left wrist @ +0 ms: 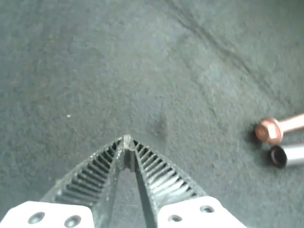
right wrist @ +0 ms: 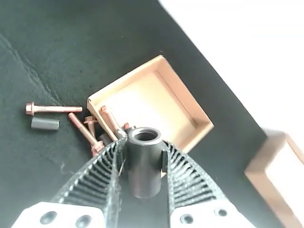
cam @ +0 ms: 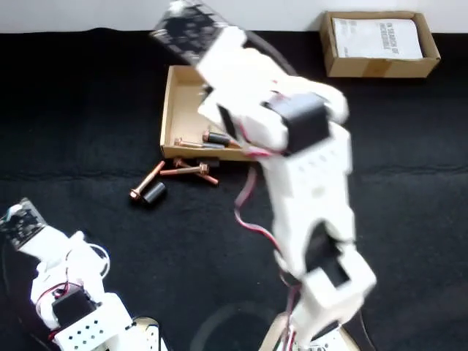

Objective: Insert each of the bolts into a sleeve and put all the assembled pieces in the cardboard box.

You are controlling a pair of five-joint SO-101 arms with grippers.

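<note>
My right gripper pinches a dark sleeve upright between its two ribbed fingers, the sleeve's open end facing the wrist camera. Beyond it a shallow cardboard box sits open-topped on the black cloth. Just beside the box's near corner, several copper bolts lie crossed in a small heap. A lone bolt lies a little apart from them, with a loose sleeve beside it and roughly parallel. The corner of a second cardboard box sits well apart from the first.

In the high view, my right arm stretches across the table and over the shallow box. Inside that box, near its front wall, lie a boxed bolt and a boxed sleeve. The second box stands at the far right of the cloth with a printed sheet in it.

My left arm sits low at the near left corner. My left gripper has its fingers pressed together with nothing between them, close above the cloth. The lone bolt's head and the loose sleeve's open end lie near it, apart from the tips.
</note>
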